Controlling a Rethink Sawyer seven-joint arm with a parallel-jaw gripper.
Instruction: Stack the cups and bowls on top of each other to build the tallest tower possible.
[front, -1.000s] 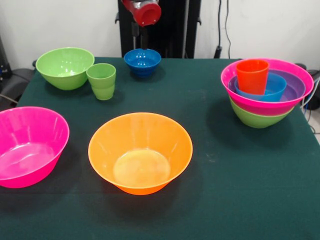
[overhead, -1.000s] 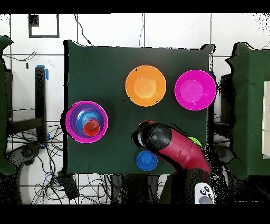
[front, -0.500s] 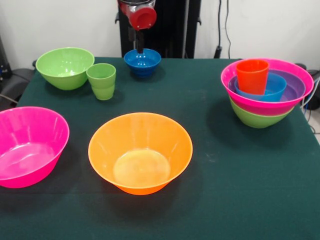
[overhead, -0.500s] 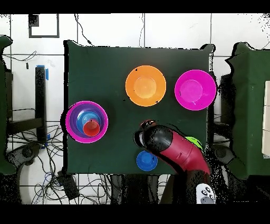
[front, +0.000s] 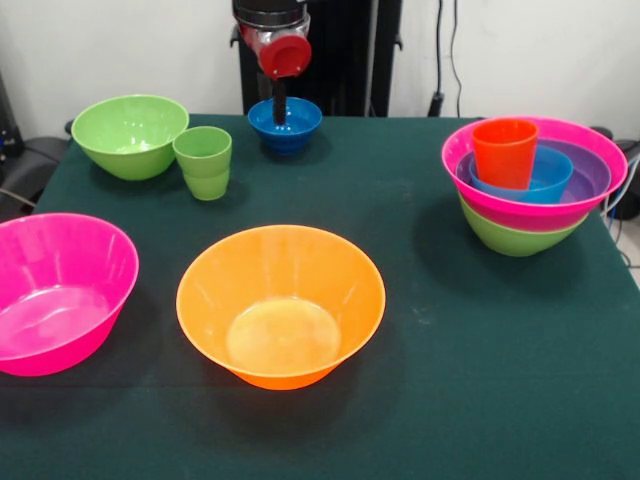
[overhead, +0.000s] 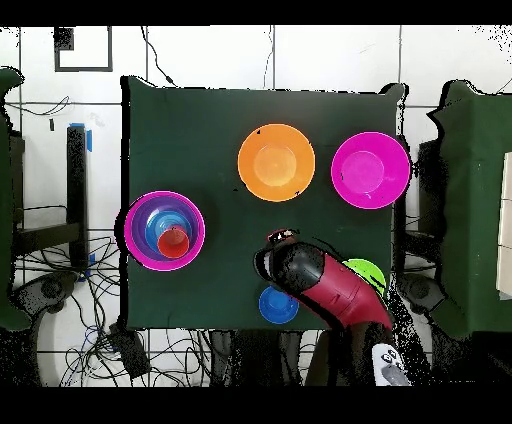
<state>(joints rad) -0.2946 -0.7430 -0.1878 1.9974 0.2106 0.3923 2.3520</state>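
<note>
Over the last sec the gripper (front: 280, 100) has dropped: it hung clear above the small blue bowl (front: 285, 122), now its dark tip, still well above the table, lines up with that bowl at approx 12 o'clock on the table, front view. From overhead the arm (overhead: 325, 285) has shifted only slightly, so more of the green bowl (overhead: 362, 272) shows beside it. Nothing else on the table has shifted.

We can't tell if the pincer is spread or pressed together; the tip reads as one dark bar, no gap visible.

We read this as the approach to a pick, blue bowl next. It sits on the cloth, not lifted yet.

The tower (front: 535, 190) stands at approx 2 o'clock: green base, pink rim, purple and blue inside, orange-red cup (front: 505, 152) upright on top.

Loose pcs, front view: green bowl at 10 o'clock w/ the green cup (front: 204, 161) just beside it, pink bowl (front: 60, 290) at 8, orange bowl (front: 281, 303) near centre-6.

Our guess: the cup on top may obstruct adding the blue bowl.
</note>
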